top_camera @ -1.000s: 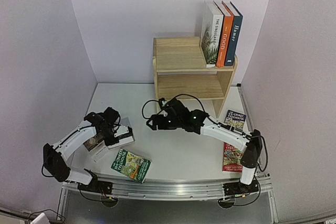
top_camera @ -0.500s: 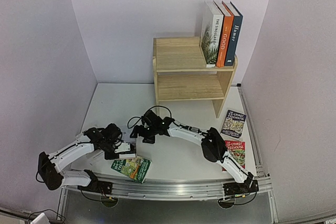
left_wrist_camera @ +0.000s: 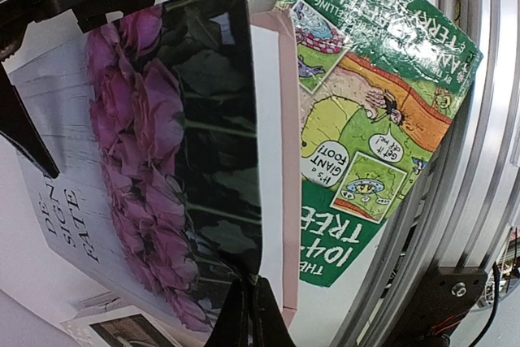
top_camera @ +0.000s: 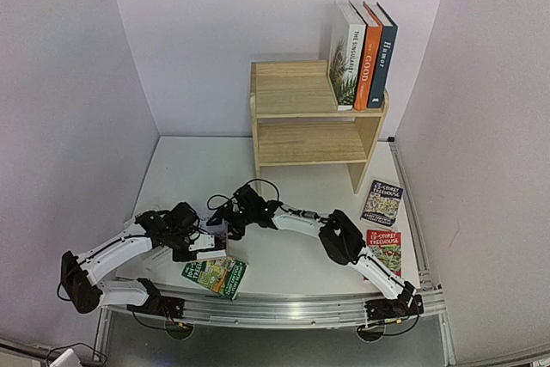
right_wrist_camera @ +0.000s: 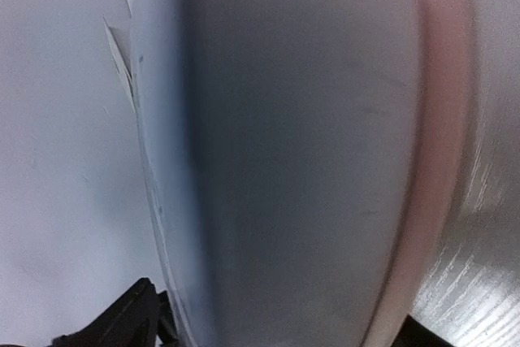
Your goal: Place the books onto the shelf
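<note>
The left gripper [left_wrist_camera: 248, 314] pinched the pink-flowers book [left_wrist_camera: 138, 144] tight and held it up on its edge, far from the shelf [top_camera: 292, 92]. The right gripper [top_camera: 222, 217] had its jaws wide around the other edge, maybe to take it over.

Bright, even light, faint shadows — right wrist view smeared out of focus; left wrist sharp.
</note>
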You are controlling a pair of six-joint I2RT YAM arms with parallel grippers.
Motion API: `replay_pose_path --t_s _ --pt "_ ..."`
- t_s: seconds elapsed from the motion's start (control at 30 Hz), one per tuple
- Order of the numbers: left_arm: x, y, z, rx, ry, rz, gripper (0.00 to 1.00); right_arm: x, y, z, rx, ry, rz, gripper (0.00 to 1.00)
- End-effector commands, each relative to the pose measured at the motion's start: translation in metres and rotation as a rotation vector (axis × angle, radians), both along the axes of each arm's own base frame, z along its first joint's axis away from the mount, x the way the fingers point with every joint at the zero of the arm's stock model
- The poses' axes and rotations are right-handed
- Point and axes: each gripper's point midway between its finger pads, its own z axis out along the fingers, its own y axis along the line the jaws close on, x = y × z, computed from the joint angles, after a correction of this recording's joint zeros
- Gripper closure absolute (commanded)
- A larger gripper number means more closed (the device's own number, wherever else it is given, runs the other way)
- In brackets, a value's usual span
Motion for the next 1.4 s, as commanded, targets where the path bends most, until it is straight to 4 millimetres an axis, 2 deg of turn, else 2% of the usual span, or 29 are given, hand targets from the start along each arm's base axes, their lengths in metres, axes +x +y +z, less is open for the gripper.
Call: replay_pose_path --t_s 0.0,0.03,0.1,0.17,0.23,0.3,0.37,0.43,0.53,0.7,0.87,1.07,1.23,1.37 --pt "-0.007 -0.011 0.003 -0.048 0.032 -0.04 0.96 0.007 0.012 0.02 0.177 0.007 0.0 0.36" --pt "-0.008 -0.011 0.004 -0.05 0.035 -0.034 0.88 0.008 0.01 0.021 0.19 0.008 -0.01 0.44" --pt "-0.011 -0.01 0.007 -0.058 0.048 -0.026 0.67 0.008 0.005 0.025 0.202 -0.005 -0.019 0.56" --pt "-0.016 -0.011 0.01 -0.076 0.069 -0.011 0.47 0.008 -0.001 0.024 0.194 -0.018 -0.016 0.63" --pt "-0.016 -0.013 0.017 -0.101 0.076 0.032 0.3 0.006 -0.003 0.033 0.205 -0.048 0.003 0.66" --pt "-0.005 -0.018 0.033 -0.145 0.056 0.11 0.12 0.003 -0.007 0.044 0.223 -0.091 0.035 0.68" --pt "0.012 -0.019 0.057 -0.221 0.047 0.219 0.01 -0.004 -0.01 0.06 0.245 -0.148 0.074 0.7" --pt "0.03 -0.012 0.085 -0.316 0.073 0.353 0.0 -0.01 -0.019 0.08 0.266 -0.221 0.106 0.71" --pt "0.041 -0.011 0.121 -0.413 0.128 0.463 0.0 -0.025 -0.036 0.101 0.278 -0.371 0.168 0.73" --pt "0.039 -0.027 0.16 -0.513 0.214 0.503 0.0 -0.059 -0.069 0.161 0.282 -0.727 0.308 0.74" --pt "0.034 -0.042 0.199 -0.587 0.288 0.458 0.0 -0.081 -0.101 0.195 0.231 -0.919 0.439 0.74" --pt "0.034 -0.052 0.205 -0.598 0.36 0.439 0.0 -0.089 -0.112 0.227 0.241 -1.13 0.497 0.71" --pt "0.02 -0.068 0.219 -0.677 0.498 0.379 0.01 -0.091 -0.112 0.251 0.288 -1.231 0.519 0.7" --pt "0.018 -0.074 0.223 -0.708 0.553 0.383 0.12 -0.09 -0.114 0.263 0.288 -1.32 0.532 0.69"
